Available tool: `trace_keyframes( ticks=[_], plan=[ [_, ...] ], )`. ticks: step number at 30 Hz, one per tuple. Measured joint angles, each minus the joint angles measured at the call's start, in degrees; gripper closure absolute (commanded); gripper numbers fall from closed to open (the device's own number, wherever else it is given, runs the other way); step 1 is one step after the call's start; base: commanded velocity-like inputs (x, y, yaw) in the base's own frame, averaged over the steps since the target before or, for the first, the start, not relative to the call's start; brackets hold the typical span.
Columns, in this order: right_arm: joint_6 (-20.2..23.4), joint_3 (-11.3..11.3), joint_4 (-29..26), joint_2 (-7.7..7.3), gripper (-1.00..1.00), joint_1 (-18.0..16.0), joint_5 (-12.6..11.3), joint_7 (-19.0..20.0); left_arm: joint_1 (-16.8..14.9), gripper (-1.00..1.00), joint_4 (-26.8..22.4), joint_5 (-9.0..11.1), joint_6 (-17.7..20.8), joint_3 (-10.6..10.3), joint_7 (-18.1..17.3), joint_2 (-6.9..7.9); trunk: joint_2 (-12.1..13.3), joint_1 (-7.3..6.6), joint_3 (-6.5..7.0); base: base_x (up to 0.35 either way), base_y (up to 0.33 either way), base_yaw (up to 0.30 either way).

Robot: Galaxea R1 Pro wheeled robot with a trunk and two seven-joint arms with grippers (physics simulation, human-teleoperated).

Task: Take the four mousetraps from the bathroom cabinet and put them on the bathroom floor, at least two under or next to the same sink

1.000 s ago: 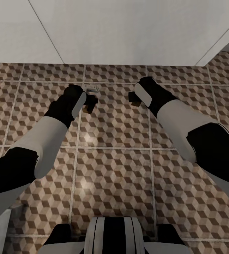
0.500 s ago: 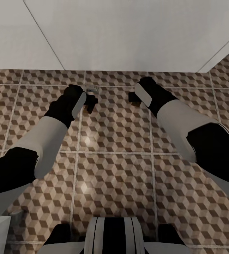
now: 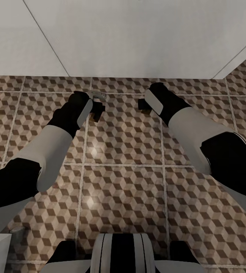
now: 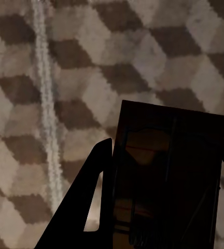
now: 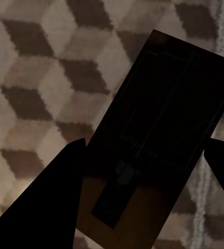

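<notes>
Left pincer (image 3: 97, 110) gripping mousetrap (image 4: 166, 181), arm outstretched

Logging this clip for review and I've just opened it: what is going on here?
The robot faces a white wall with both arms held out over the patterned bathroom floor. Each gripper carries a mousetrap: the left gripper is shut on one mousetrap, the right gripper on another mousetrap. Both traps hang above the tiles, not yet set down. A small pale object is at the left gripper; what it is cannot be told.
</notes>
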Motion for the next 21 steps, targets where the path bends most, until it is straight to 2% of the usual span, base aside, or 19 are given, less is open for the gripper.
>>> trace_keyframes(
  ticks=[21],
  plan=[
    [0.0, 0.0, 0.0, 0.00, 1.00, 0.0, 0.0, 0.0, 0.0, 1.00, 0.1, 0.0, -0.4, 0.0, 0.3, -0.01, 0.0, 0.05, 0.00, 0.000, 0.000, 0.000]
  ],
)
